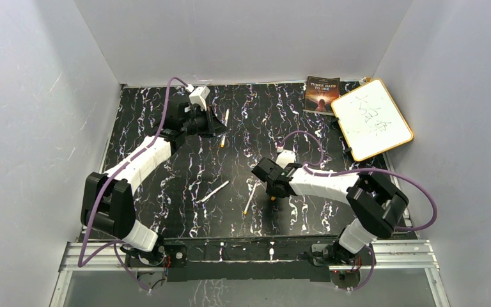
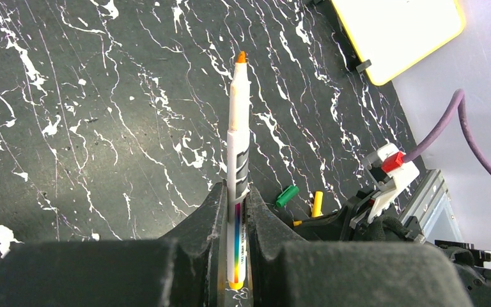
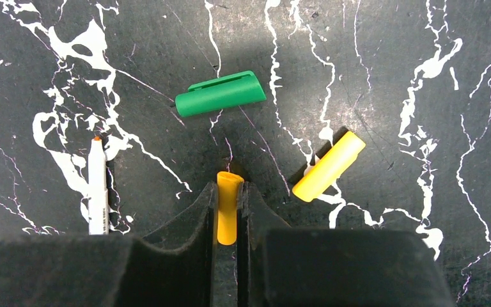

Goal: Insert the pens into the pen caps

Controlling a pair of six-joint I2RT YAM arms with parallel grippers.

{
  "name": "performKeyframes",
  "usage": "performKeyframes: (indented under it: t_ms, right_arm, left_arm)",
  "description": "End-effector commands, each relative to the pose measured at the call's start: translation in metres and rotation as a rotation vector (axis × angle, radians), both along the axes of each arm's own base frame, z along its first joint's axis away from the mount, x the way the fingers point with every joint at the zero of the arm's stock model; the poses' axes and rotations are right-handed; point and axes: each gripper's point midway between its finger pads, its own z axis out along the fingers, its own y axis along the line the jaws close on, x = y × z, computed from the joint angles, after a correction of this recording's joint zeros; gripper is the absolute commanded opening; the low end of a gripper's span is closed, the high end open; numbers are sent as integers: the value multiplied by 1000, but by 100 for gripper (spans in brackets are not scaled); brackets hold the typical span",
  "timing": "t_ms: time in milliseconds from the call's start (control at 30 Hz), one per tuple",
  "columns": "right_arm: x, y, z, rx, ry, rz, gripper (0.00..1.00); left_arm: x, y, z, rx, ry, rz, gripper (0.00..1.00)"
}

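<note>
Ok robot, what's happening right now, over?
Left jaws shut on whitish orange-tipped marker pen. Right jaws shut on stubby orange plastic cap. Green plastic cap, yellow plastic cap lying loose just ahead.

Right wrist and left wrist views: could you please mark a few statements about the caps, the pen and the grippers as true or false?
1. The right gripper is shut on an orange-yellow plastic cap. True.
2. The green plastic cap sits on a pen. False: it lies loose on the black marbled table.
3. The left gripper holds a whitish marker pen with its orange tip bare. True.
4. The bright yellow plastic cap touches the green plastic cap. False: they lie apart.
</note>
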Motion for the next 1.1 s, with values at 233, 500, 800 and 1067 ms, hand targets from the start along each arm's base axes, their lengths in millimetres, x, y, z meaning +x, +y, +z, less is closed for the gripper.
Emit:
performKeyframes:
  t_ms: [233, 500, 800, 1067]
  right_arm:
    - [63, 24, 112, 205, -397, 124, 0]
    - [126, 17, 180, 406, -596, 127, 0]
    - [171, 36, 280, 602, -871, 220, 0]
    - [165, 56, 328, 750, -1001, 351, 0]
  left_arm:
    - [-15, -9, 30, -58, -63, -70, 0]
    - [-49, -38, 48, -260, -23, -243, 0]
    - [-90, -53, 70, -432, -42, -451, 0]
    - [-97, -62, 73, -469, -32, -497, 0]
